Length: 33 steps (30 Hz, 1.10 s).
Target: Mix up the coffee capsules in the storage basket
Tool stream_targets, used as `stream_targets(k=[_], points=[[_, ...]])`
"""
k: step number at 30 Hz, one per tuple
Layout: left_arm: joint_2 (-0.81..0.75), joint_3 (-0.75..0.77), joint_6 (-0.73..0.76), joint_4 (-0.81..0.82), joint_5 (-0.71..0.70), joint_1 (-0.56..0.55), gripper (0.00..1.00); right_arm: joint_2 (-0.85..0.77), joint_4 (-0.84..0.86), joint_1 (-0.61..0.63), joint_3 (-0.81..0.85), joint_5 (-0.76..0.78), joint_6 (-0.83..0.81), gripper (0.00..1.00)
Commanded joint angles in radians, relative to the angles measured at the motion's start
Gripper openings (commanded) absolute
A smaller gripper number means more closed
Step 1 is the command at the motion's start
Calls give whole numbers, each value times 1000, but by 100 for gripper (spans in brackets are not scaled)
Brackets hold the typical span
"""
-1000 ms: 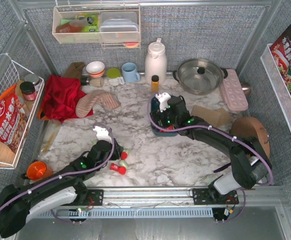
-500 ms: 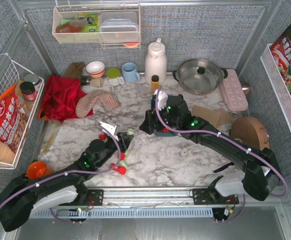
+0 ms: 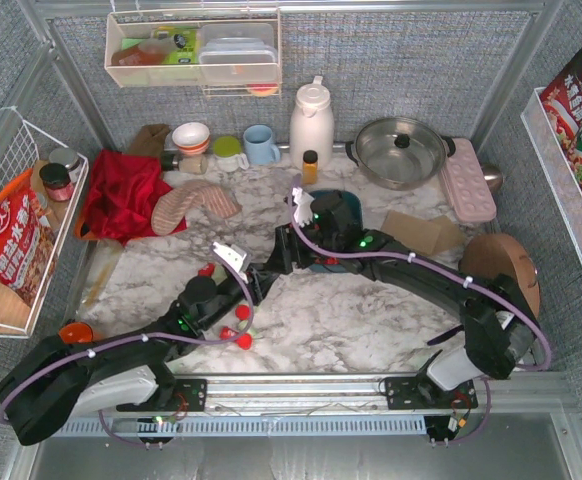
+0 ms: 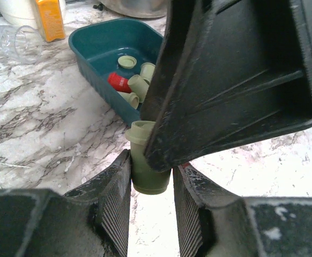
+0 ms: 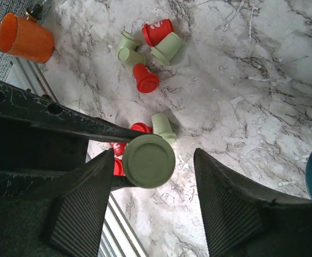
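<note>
**A:** What is the left gripper (image 4: 151, 160) doing?

**B:** Its jaws are drawn in narrow and pinch a pale green capsule (image 4: 148, 179) across its body, between the ribbed pads (image 4: 116, 209). The capsule's rimmed end points away from the lens.

**A:** And the right gripper (image 5: 155, 158)?

**B:** Its jaws stand wide, one on each side of that same capsule. The capsule's flat round end faces the right wrist camera in the lower middle of the frame. The pad on the frame's left is just beside it and the pad on the right is clearly apart, so there is no clamp.

**A:** What does each view add?

**B:** The top view shows the two grippers meeting tip to tip at the centre of the marble table (image 3: 311, 320). The capsule is too small to make out there.

The left wrist view puts the storage basket (image 4: 91, 64) in its upper left, beyond the held capsule. One red and several green coffee capsules (image 4: 139, 85) lie inside it.

The right wrist view shows loose capsules (image 5: 145, 77), red and green, on the marble in the upper middle. It also shows an orange cup (image 5: 26, 37) at upper left and a sliver of the basket's rim at the right edge.
</note>
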Motion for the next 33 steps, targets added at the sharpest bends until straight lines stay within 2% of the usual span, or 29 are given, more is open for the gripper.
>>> stream_targets(k=[1, 4, 7, 11, 13, 14, 17, 21, 24, 28, 31, 33], points=[[1, 8, 10, 70, 9, -3, 40, 28, 10, 8, 19, -46, 16, 63], [2, 7, 12, 71, 1, -3, 41, 40, 6, 9, 22, -52, 19, 49], [2, 6, 1, 64, -17, -4, 48, 49, -9, 9, 32, -56, 19, 36], [-10, 10, -37, 7, -75, -3, 70, 50, -35, 6, 38, -21, 10, 30], [-29, 18, -64, -58, -110, -3, 97, 39, -46, -9, 34, 12, 0, 28], [-39, 22, -82, -100, -130, -3, 99, 30, -48, -20, 32, 29, -5, 27], [-86, 20, -157, -226, -216, -3, 99, -5, -74, -61, 27, 136, -48, 25], [-197, -16, -302, -400, -328, -3, 99, -36, -122, -96, 20, 415, -163, 25], [-302, -41, -433, -546, -413, -3, 99, -17, -97, -122, 8, 569, -241, 25], [-473, -80, -597, -715, -481, -3, 99, 54, -50, -177, 11, 590, -283, 29], [-603, -84, -719, -881, -474, -3, 99, 107, -40, -199, 21, 561, -289, 43], [-654, -57, -739, -976, -434, -3, 99, 133, -32, -204, 25, 545, -291, 51]])
